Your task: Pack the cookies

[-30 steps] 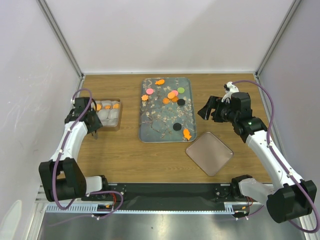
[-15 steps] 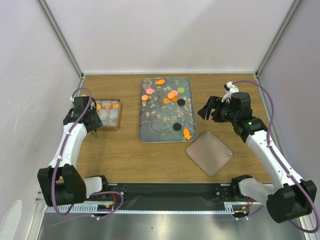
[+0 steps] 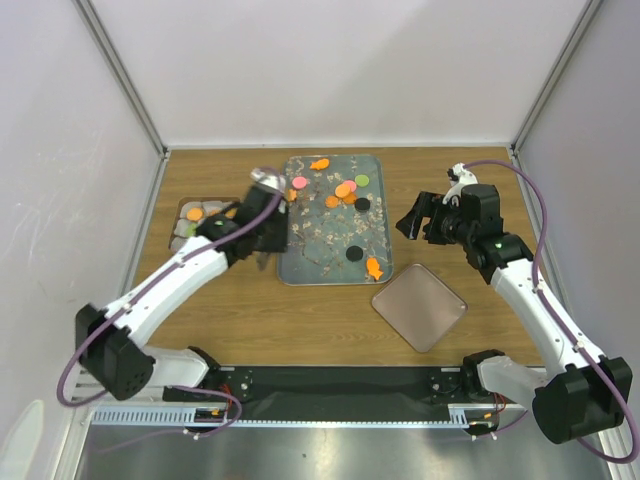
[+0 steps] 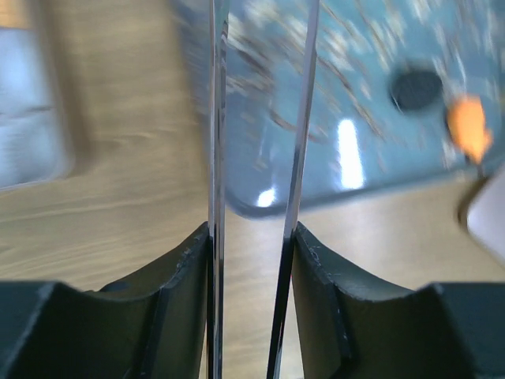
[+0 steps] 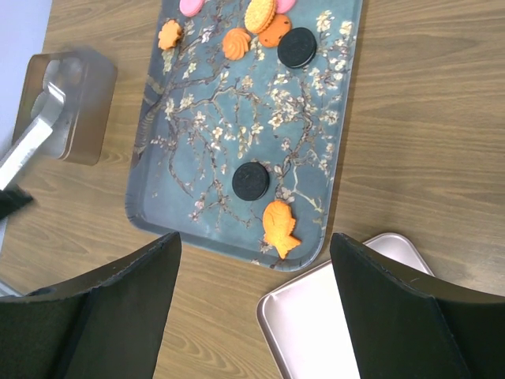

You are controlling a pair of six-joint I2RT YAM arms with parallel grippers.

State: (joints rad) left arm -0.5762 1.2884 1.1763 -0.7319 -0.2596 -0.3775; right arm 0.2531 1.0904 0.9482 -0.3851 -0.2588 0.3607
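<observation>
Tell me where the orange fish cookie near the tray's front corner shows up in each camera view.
Top view: the fish cookie lies at the near right corner of the flowered tray.
Left wrist view: a blurred orange shape at the right edge, probably the same cookie.
Right wrist view: lower middle, just below a black cookie.
Shared landmark: that black cookie beside it, also a dark blur in the left wrist view.

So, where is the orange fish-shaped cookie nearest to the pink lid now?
In the top view the fish cookie lies in the near right corner of the floral tray, just beyond the pink lid and beside a black cookie.
</observation>
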